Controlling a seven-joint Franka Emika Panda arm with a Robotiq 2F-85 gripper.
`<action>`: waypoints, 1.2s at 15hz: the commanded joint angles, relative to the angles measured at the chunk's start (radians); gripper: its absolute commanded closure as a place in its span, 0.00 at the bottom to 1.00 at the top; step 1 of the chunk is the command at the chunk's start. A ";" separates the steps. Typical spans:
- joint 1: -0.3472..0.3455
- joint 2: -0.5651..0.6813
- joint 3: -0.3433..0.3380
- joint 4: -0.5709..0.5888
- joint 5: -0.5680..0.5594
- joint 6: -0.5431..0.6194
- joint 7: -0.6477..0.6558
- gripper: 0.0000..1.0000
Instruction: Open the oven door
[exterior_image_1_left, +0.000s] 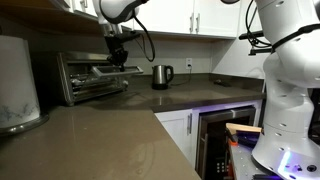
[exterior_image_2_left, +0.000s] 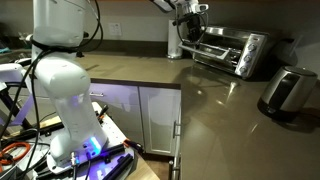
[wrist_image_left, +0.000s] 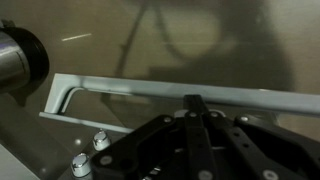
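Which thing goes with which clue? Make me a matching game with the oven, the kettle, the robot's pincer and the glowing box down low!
Things:
1. oven
2. kettle
3. pincer
4. built-in appliance

Clues:
A. glows purple below the counter
B. shiny steel, stands beside the oven
C. up at the top of the oven door
D. silver box with a dark glass front

Pairs: 1-D, 2-B, 3-C, 4-A

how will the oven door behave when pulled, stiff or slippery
Likely stiff: the oven door is metal-framed glass. Its smooth bar handle may be slippery. The small oven might slide on the counter.
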 joint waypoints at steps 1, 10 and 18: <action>-0.006 -0.010 0.010 -0.002 0.034 -0.046 -0.045 1.00; -0.015 0.000 0.016 -0.006 0.041 -0.045 -0.061 1.00; -0.024 0.025 0.021 -0.020 0.090 0.013 -0.075 1.00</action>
